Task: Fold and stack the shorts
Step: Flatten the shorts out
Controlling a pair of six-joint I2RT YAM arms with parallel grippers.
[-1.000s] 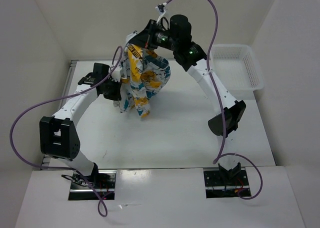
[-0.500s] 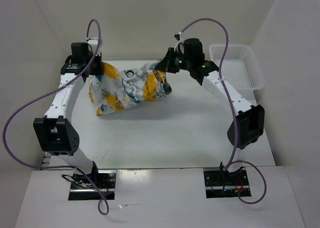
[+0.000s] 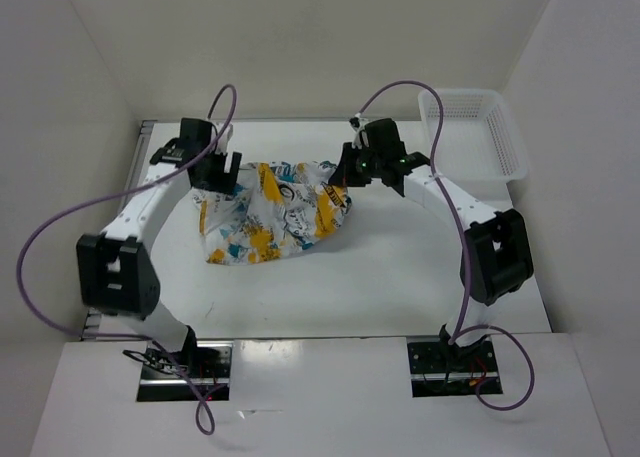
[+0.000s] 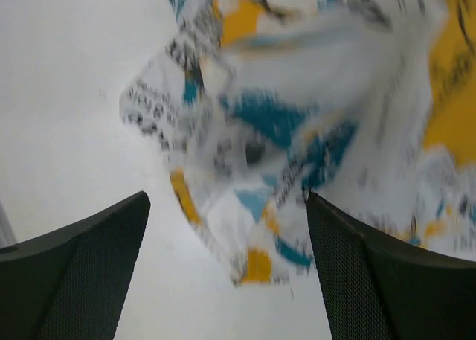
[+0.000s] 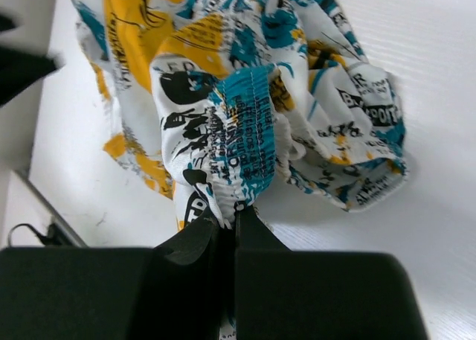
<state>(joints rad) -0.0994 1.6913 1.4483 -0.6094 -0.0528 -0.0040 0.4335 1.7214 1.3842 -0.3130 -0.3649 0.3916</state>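
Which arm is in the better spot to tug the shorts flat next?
Probably the right. The right gripper is shut on the stretchy waistband of the shorts, so it can pull straight away. The left gripper is open, holding nothing, and would have to grab first.

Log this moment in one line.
left fingers: open, at shorts | right fingers: shut on waistband | shorts: crumpled on table, unfolded
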